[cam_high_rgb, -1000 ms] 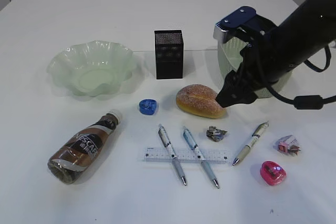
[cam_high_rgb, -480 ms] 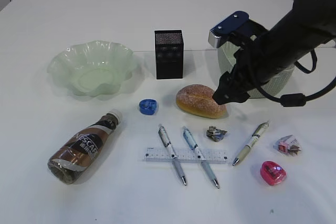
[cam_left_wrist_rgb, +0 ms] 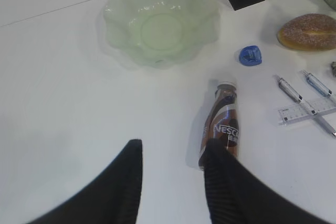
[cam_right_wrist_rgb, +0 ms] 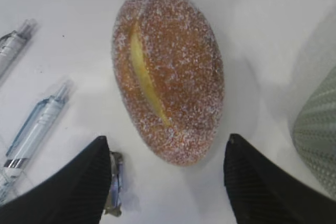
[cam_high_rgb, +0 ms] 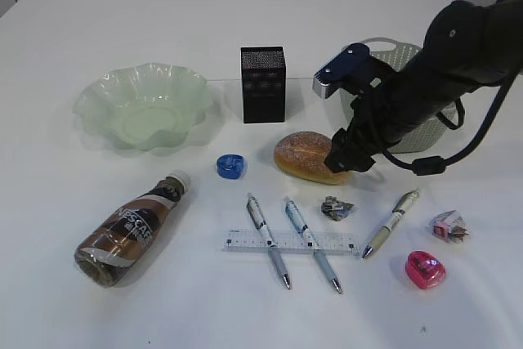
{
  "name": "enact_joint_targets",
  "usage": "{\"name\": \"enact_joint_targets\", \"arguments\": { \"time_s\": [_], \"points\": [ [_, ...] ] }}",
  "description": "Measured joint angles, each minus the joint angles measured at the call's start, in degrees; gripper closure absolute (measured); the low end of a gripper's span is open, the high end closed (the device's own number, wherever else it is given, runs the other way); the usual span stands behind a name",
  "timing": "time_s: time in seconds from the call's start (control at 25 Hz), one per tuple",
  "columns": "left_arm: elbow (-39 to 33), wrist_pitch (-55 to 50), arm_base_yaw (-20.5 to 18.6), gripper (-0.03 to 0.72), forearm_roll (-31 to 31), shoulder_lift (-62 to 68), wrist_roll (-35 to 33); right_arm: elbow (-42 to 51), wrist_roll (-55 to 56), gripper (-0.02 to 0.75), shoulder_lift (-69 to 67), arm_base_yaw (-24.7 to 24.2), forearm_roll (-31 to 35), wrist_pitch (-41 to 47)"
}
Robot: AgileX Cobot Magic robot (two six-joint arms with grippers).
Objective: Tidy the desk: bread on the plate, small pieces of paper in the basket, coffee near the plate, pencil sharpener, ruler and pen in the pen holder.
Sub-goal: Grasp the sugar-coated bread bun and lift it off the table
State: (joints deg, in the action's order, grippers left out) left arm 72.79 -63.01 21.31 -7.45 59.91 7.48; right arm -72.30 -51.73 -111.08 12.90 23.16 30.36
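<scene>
1. The counter (cam_high_rgb: 245, 14) is white, with its far edge bare and wide room along the left and front edges.
2. The right arm (cam_high_rgb: 441, 63) reaches in from the upper right, partly hiding the basket (cam_high_rgb: 392, 59) behind it.
3. The plate (cam_high_rgb: 143, 104), a green ruffled dish, sits at far left with nothing in it; the left wrist view shows its bare centre.
4. The coffee (cam_high_rgb: 127, 230) lies on its side at front left, well apart from the plate. In the left wrist view the left hand (cam_left_wrist_rgb: 173, 174) hangs released high above the counter; the exterior view does not show this hand.
5. The bread (cam_high_rgb: 309, 155) lies mid-counter. The right wrist view shows the right hand (cam_right_wrist_rgb: 167, 179) spread wide over its near end, fingers clear of the crust on either side.
6. The holder (cam_high_rgb: 262, 83) stands upright behind the bread.
7. The ruler (cam_high_rgb: 290, 241) lies under two pens (cam_high_rgb: 268, 240); a third pen (cam_high_rgb: 391, 223) is to the right.
8. The blue sharpener (cam_high_rgb: 230, 166), the pink sharpener (cam_high_rgb: 425, 269) and two paper scraps (cam_high_rgb: 336, 208) lie scattered.
</scene>
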Motion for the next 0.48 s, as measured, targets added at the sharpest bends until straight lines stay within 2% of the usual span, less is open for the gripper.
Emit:
{"name": "enact_joint_targets", "arguments": {
  "time_s": [0.48],
  "points": [
    [0.0,-0.13,0.0,0.413,-0.14,0.0,0.0,-6.0,-0.21,0.21,-7.31,0.0,0.45,1.57]
  ]
}}
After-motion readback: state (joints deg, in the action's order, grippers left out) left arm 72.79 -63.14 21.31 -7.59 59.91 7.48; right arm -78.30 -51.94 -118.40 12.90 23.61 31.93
